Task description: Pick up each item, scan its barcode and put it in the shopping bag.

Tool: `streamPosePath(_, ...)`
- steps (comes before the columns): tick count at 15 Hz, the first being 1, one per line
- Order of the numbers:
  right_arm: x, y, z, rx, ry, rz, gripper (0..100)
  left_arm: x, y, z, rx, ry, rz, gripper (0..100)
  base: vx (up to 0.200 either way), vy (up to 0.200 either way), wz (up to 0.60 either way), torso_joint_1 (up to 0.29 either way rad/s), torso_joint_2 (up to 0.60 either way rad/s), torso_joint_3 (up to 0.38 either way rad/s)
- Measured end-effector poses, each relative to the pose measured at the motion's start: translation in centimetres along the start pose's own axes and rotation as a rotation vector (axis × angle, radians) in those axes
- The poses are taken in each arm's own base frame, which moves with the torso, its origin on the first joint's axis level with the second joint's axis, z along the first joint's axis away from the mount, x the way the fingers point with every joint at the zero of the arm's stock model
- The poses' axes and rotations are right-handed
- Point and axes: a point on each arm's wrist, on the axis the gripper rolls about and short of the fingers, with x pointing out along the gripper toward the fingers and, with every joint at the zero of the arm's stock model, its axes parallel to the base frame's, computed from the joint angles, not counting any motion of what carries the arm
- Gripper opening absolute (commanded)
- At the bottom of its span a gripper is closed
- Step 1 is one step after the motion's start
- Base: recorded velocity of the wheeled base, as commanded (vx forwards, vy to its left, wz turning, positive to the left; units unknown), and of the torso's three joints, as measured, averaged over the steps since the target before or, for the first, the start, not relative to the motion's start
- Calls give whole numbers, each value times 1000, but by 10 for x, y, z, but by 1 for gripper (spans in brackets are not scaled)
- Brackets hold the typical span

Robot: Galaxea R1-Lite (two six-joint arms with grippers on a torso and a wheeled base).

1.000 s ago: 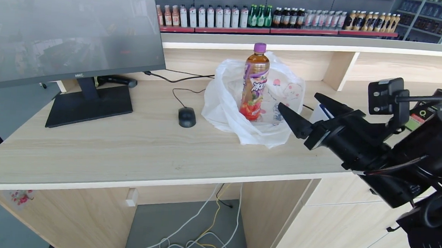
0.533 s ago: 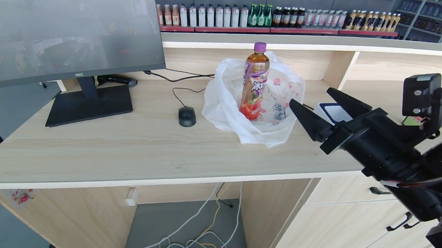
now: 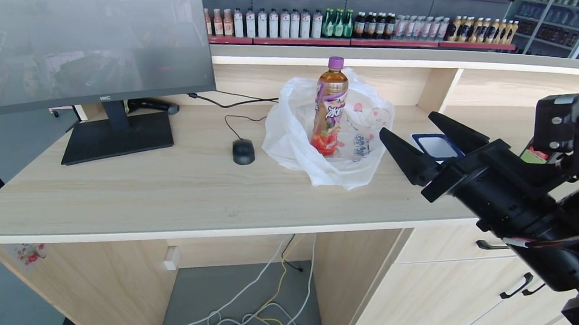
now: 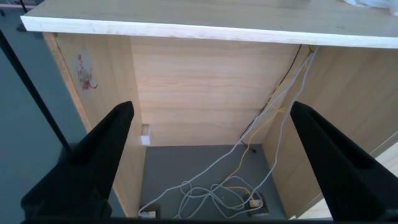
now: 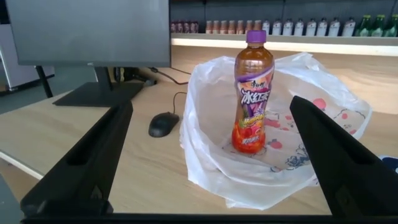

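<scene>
A tea bottle (image 3: 329, 107) (image 5: 253, 92) with a purple cap stands upright inside the white plastic shopping bag (image 3: 291, 133) (image 5: 205, 143) on the wooden counter (image 3: 169, 186). My right gripper (image 3: 417, 142) hangs open and empty to the right of the bag, over the counter's front right part, its fingers (image 5: 93, 162) pointing toward the bag. A blue-rimmed white box (image 3: 436, 144) lies on the counter just behind that gripper. My left gripper (image 4: 211, 162) is open and empty, held just in front of the counter's front edge (image 4: 186, 31), facing the cabinet and floor cables.
A monitor (image 3: 88, 38) on a black stand fills the counter's left. A black mouse (image 3: 243, 151) lies left of the bag, its cord running back. A raised ledge (image 3: 374, 55) backs the counter; shelves of bottles (image 3: 356, 25) stand beyond. Cables (image 3: 257, 309) lie under the counter.
My right gripper has drawn back to the right, away from the bag, uncovering the blue-rimmed box. The head camera has shifted slightly. The bottle and bag stay put.
</scene>
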Motion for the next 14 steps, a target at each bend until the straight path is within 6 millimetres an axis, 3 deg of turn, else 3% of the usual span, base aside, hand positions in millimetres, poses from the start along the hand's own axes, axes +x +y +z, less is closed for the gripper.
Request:
streamPosePath(7, -1, -1, -2, -2, 10, -2, 100, 0, 0, 0, -7, 1, 1, 100, 0, -200, 0, 6, 3, 3)
streamPosePath(14, -16, 1, -6, -6, 43, 2, 100, 0, 0, 0, -7, 1, 1, 100, 0, -200, 0, 3, 3, 3)
